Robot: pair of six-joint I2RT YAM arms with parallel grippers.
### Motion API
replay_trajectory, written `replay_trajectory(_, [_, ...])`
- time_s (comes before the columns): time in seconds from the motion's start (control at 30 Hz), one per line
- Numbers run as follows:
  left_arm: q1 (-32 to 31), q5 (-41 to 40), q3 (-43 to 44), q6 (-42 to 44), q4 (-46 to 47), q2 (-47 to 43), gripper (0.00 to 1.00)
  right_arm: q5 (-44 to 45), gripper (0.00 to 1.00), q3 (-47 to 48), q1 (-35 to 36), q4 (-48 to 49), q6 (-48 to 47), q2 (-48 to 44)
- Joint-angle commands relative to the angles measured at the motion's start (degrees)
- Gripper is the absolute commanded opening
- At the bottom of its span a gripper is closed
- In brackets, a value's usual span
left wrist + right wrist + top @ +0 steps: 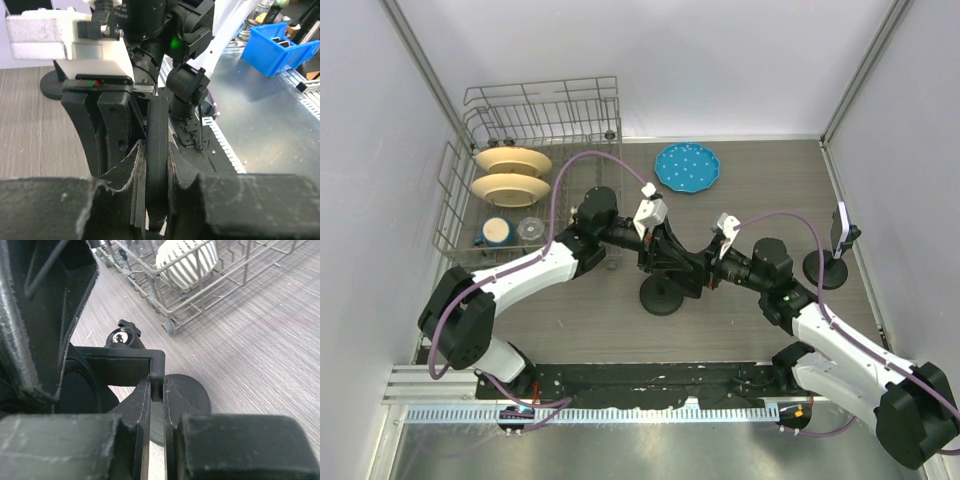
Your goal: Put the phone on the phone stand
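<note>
Wire dish rack (540, 108) holds two cream plates (510, 186) and a cup (496, 232).

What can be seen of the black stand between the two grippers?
Matte black, plastic-looking stand. Its round flat base rests on the wood-grain table, near the dish rack. The upper part is mostly hidden by both arms. The left gripper is shut on a thin black plate seen edge-on, the right gripper on the thin edge of a bracket above the base. What that plate is cannot be told.
</note>
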Motion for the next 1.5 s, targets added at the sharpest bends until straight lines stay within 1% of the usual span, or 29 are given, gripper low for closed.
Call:
replay_trajectory(0.0, [0.5,-3.3,1.1,5.3,-4.0,-2.7,0.0,6.5,0.01,-0.3,-0.1,6.2,0.2,-4.4])
replay_trajectory(0.07, [0.3,-5.2,1.3,6.9,-5.7,-3.2,0.0,10.6,0.01,-1.6,-0.1,6.4,0.4,-7.1])
replay_trajectory(0.13, [0.0,-6.6,1.5,9.6,-9.1,-4.1,0.0,12.8,0.01,-2.3,-0.1,6.3,0.8,-8.7])
replay_trajectory(0.17, [-0.1,-8.4,2.3,10.7,-10.8,-4.3,0.0,15.7,0.01,-2.7,-0.1,6.0,0.7,-10.1])
replay_trajectory(0.23, [-1.1,-11.5,3.4,15.0,-16.7,-4.9,0.0,19.0,0.01,-3.1,-0.1,5.4,0.9,-11.7])
replay_trajectory(0.3, [-2.5,-18.9,5.2,17.7,-23.0,-5.0,0.0,24.1,0.01,-3.8,0.0,5.2,1.9,-13.9])
replay_trajectory(0.33, [-2.7,-21.5,6.3,17.9,-24.1,-4.7,0.0,26.0,0.01,-4.1,0.2,5.5,2.5,-14.5])
replay_trajectory(0.37, [-2.9,-24.0,6.6,17.1,-24.6,-4.4,0.0,31.4,0.01,-4.8,0.4,5.8,4.0,-14.9])
replay_trajectory(0.4, [-2.9,-29.7,7.1,16.2,-25.0,-4.1,0.0,34.7,0.01,-5.2,0.9,6.6,4.5,-15.7])
replay_trajectory(0.47, [-2.9,-33.7,8.3,15.7,-26.2,-3.6,0.0,40.5,0.01,-6.0,3.2,6.7,4.6,-16.4])
replay_trajectory(0.5, [-3.3,-38.6,8.7,16.1,-27.8,-3.4,0.0,45.7,0.01,-6.4,4.3,7.3,3.9,-17.1])
replay_trajectory(0.6, [-5.6,-50.0,9.0,17.7,-28.7,-3.7,0.0,52.3,0.01,-6.2,8.3,7.8,2.2,-17.3])
replay_trajectory(0.63, [-6.5,-58.6,8.7,18.2,-28.6,-3.8,0.0,56.6,0.01,-5.9,9.3,7.9,1.5,-16.7])
replay_trajectory(0.7, [-9.3,-68.1,8.6,19.5,-27.5,-3.8,0.0,60.7,0.01,-5.2,13.0,8.9,0.3,-15.5])
replay_trajectory(0.73, [-10.1,-75.1,7.9,19.6,-26.6,-3.7,0.0,64.6,0.01,-5.2,14.3,10.5,-0.4,-14.2])
replay_trajectory(0.83, [-13.3,-83.5,6.4,19.5,-23.2,-3.2,0.0,71.1,0.01,-5.3,18.8,15.4,-2.5,-11.5])
replay_trajectory(0.87, [-14.1,-89.9,6.1,19.5,-21.5,-2.8,0.0,74.8,0.01,-5.4,19.9,16.8,-3.5,-9.9])
replay_trajectory(0.93, [-15.3,-94.0,5.1,18.3,-20.0,-1.4,0.0,77.5,0.01,-4.7,22.9,19.8,-4.6,-8.2])
replay_trajectory(0.97, [-15.2,-95.3,5.0,17.5,-19.4,-1.0,0.0,79.2,0.01,-4.3,23.8,20.2,-5.4,-6.7])
replay_trajectory(1.03, [-15.2,-95.4,5.6,15.9,-19.9,0.6,0.0,81.0,0.01,-3.7,27.0,22.1,-6.1,-4.8])
replay_trajectory(1.07, [-15.2,-95.0,6.0,15.4,-20.7,1.0,0.0,81.9,0.01,-3.1,28.4,22.5,-6.8,-3.9])
replay_trajectory(1.1, [-15.2,-94.0,6.2,14.9,-21.0,1.4,0.0,84.6,0.01,-3.0,29.8,25.2,-8.2,-2.1])
replay_trajectory(1.13, [-15.2,-93.4,6.4,14.0,-21.2,1.6,0.0,85.6,0.01,-3.0,33.0,26.5,-9.2,-1.2])
replay_trajectory(1.23, [-15.1,-91.1,6.5,13.2,-21.9,1.8,0.0,88.9,0.01,-2.6,37.2,30.1,-12.6,2.0])
replay_trajectory(1.4, [-15.2,-88.1,6.7,12.9,-22.7,2.0,0.0,89.3,0.01,-1.4,39.3,29.4,-13.1,4.3])
replay_trajectory(1.47, [-15.2,-87.6,7.1,12.4,-23.3,2.4,0.0,91.6,0.01,-0.5,41.4,29.9,-15.5,6.0])
